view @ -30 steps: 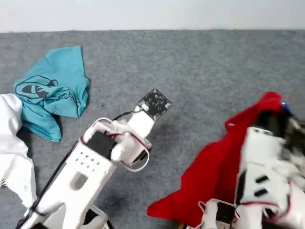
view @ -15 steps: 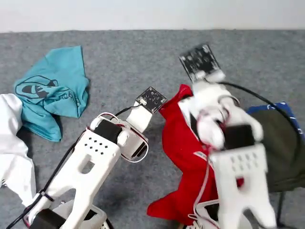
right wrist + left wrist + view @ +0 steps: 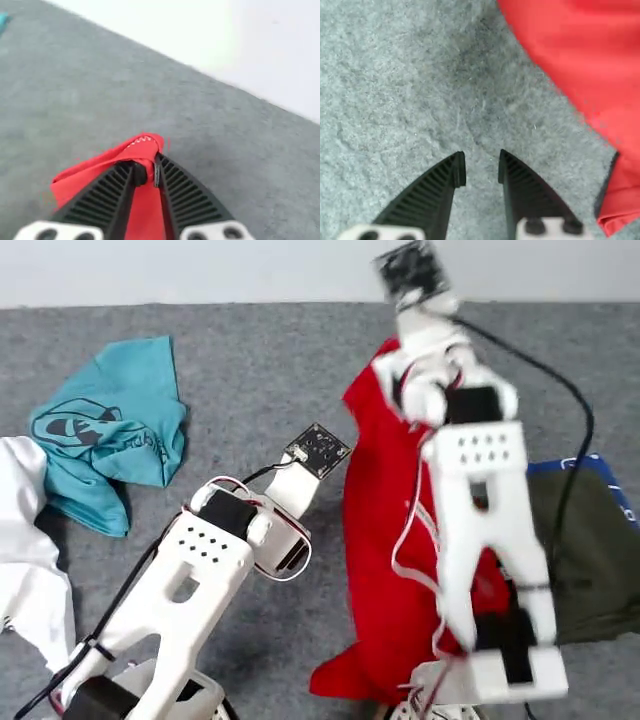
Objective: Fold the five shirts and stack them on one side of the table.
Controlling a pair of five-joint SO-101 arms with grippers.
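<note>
Pinching a bunched edge of the red shirt (image 3: 385,540), the right hand (image 3: 150,172) is clamped tight above the tabletop (image 3: 250,370); the left hand (image 3: 481,167) hangs slightly parted, empty, just beside that shirt.

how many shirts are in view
4: a teal shirt far left, a white shirt at the left edge, a red shirt held by the right pincer, a dark shirt at right. A blue edge beneath it may be a fifth.
</note>
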